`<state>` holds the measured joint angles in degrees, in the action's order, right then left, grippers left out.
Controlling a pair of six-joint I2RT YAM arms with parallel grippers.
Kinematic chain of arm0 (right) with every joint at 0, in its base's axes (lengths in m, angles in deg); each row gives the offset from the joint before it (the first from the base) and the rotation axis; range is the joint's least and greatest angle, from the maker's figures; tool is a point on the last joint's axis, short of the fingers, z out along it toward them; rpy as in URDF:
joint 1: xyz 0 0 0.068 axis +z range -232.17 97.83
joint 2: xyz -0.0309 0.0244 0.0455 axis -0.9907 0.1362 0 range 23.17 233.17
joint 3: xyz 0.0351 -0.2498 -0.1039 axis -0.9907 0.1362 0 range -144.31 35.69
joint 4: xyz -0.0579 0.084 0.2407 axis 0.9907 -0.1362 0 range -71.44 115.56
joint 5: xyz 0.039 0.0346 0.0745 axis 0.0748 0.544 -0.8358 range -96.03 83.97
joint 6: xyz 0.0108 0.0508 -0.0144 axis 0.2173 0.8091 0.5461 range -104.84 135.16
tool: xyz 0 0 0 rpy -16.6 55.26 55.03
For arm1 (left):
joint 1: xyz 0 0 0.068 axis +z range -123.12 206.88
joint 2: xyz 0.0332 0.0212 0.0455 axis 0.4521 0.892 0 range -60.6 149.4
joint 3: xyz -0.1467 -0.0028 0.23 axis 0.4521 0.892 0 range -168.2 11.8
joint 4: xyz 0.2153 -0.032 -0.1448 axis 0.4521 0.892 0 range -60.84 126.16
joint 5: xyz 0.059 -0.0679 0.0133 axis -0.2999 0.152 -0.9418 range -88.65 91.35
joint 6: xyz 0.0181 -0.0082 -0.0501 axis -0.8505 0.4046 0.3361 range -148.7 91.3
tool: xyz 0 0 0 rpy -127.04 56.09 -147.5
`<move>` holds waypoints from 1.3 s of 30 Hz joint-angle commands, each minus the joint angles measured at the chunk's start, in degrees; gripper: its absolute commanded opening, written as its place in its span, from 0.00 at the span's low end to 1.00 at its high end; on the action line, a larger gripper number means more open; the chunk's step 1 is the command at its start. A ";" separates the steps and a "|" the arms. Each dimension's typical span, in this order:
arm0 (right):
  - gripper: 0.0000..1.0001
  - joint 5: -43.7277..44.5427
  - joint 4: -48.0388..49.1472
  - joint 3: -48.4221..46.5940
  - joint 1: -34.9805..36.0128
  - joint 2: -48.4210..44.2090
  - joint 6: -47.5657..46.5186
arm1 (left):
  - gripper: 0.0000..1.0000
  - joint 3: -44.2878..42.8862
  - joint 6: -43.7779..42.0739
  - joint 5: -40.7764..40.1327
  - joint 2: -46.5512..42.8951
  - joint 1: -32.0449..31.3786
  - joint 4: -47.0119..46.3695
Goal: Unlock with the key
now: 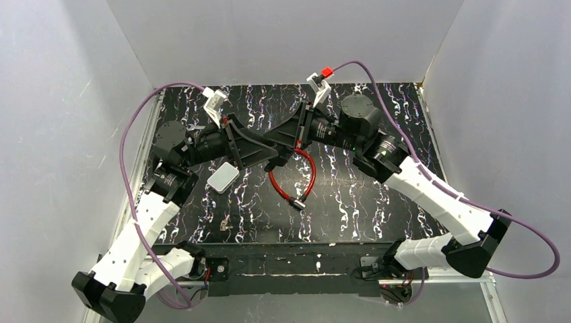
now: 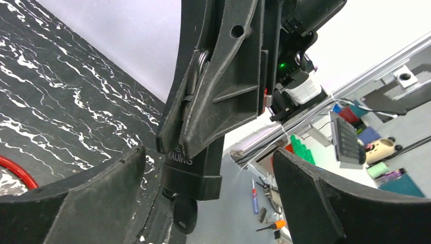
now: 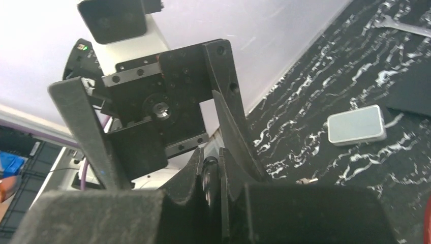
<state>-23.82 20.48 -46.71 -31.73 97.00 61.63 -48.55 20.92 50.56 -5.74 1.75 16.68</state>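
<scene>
While clamped in the right gripper (image 2: 181, 146), black lock (image 2: 197, 177) lettered "KAIJING".

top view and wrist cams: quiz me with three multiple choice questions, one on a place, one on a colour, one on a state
1. Where is the white box? A on the table beside the left arm; B in the right gripper; C at the far right corner.
2. What colour is the cable loop? A blue; B red; C yellow.
3. How do the left gripper's jaws stand? A shut on the box; B shut on the cable; C open.
Answers: 1 A, it lies flat by the left arm; 2 B, bright red against the black table; 3 C, its fingers stand wide apart either side of the lock body.
</scene>
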 commanded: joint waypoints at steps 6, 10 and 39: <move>0.01 15.70 -5.36 1.54 0.09 -6.87 -4.72 | 0.98 1.43 -4.80 -2.33 -5.11 1.52 14.91; 0.01 24.10 -7.50 5.44 -0.67 -8.25 -5.43 | 0.98 -0.23 -14.05 -6.35 -8.46 1.53 27.93; 0.01 6.39 27.09 35.58 -34.06 15.37 -4.04 | 0.98 -4.19 -31.14 -38.89 -15.98 1.55 63.37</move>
<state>-11.63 35.40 -8.86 -63.36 108.04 56.43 -50.94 -7.93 15.29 -23.34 3.13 78.23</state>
